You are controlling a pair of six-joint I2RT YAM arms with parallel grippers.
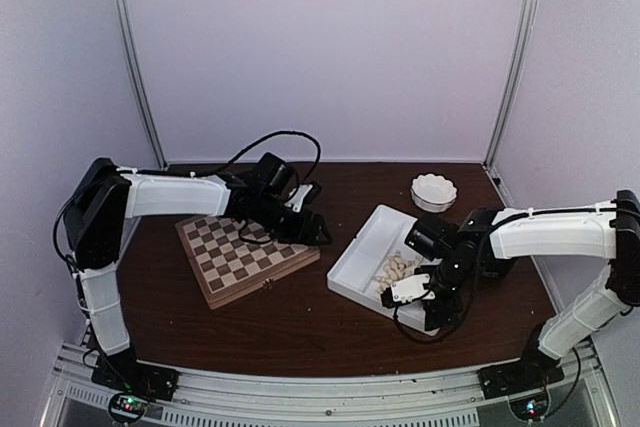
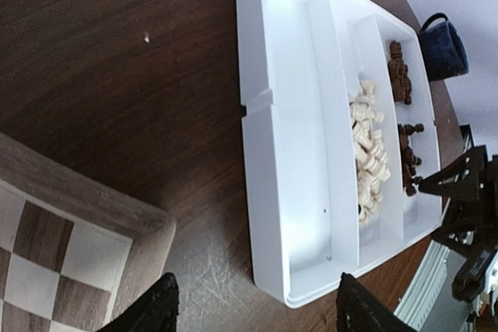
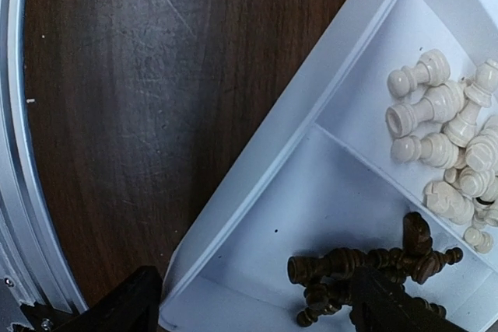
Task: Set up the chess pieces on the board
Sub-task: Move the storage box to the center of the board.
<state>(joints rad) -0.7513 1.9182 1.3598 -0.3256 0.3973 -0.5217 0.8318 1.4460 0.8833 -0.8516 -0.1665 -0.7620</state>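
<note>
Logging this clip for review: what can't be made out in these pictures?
Top view: pieces in the tray too small to identify.
Left wrist: board cut off by the frame edge; only a corner shows.
Right wrist: dark pieces partly hidden by a finger of the right gripper.

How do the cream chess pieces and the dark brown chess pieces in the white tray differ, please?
Colour: the cream pieces are pale, the dark brown pieces deep brown. Place: the cream pieces lie in the middle compartment, the dark brown pieces in the adjoining outer one. Both sets lie toppled in heaps in the white tray.
</note>
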